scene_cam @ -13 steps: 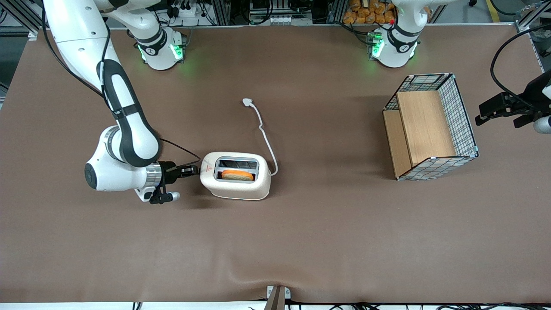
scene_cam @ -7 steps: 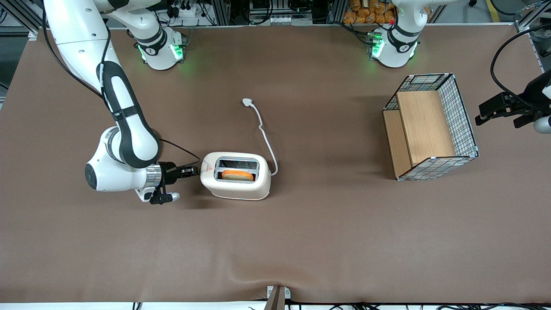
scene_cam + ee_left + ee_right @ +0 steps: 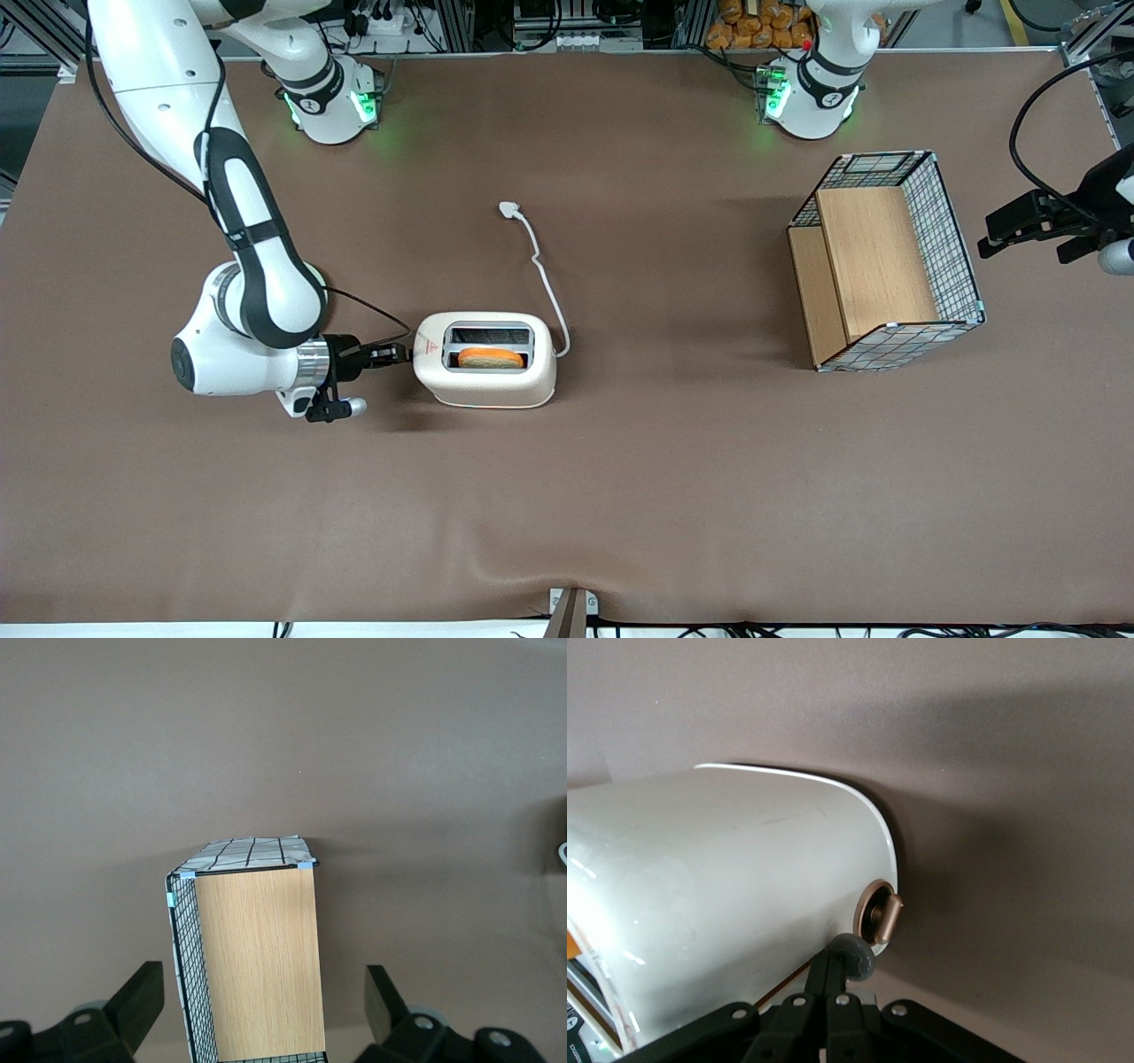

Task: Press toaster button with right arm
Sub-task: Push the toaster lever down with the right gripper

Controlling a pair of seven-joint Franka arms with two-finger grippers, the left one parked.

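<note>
On the brown desk, about midway along it, stands the toaster, white and rounded, with a slice of orange-brown bread in the slot nearer the front camera and the other slot dark. A small red mark sits on its top by the short end that faces the working arm's end of the desk. At that end the right arm slants steeply down, and its pincer reaches in to touch the toaster's short end. In the right wrist view the pincer has its black fingers drawn tight together with nothing held between them, a grey round tip at their end resting against the toaster just beside a copper-coloured knob. This knob is the toaster button. A white cord runs from the toaster's other short end, farther from the front camera, to a white plug. Toward the parked arm's end stands a wire basket with wooden panels inside.
</note>
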